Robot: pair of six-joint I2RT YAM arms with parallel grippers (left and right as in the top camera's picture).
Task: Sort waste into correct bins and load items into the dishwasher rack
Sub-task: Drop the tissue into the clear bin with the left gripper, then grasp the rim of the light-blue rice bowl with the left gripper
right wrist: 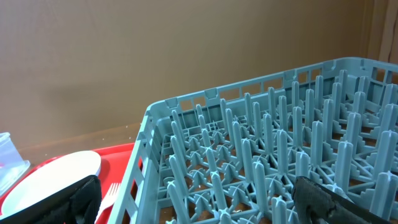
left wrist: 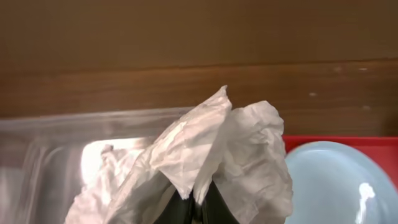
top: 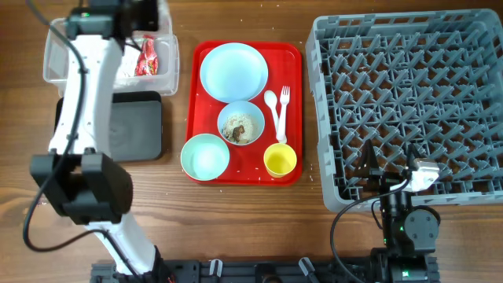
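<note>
My left gripper (left wrist: 198,202) is shut on crumpled white paper (left wrist: 217,149) and holds it over the clear tub (left wrist: 43,149). In the overhead view that arm's head (top: 130,16) covers the tub's far part (top: 59,55). A red-and-white wrapper (top: 147,56) lies in the tub. The black tray (top: 134,126) sits in front of it. The plate (top: 233,71), a bowl with brown scraps and rice (top: 241,123), an empty bowl (top: 205,156), the yellow cup (top: 280,159), the spoon (top: 272,106) and the fork (top: 284,106) sit on the red tray. My right gripper (right wrist: 205,205) is open and empty over the grey rack's (top: 409,94) near left corner.
The red serving tray (top: 295,55) lies between the bins and the rack. In the right wrist view the rack's pegs (right wrist: 261,155) fill the space ahead, with the plate (right wrist: 50,177) and fork (right wrist: 109,196) to the left. Bare wooden table runs along the front.
</note>
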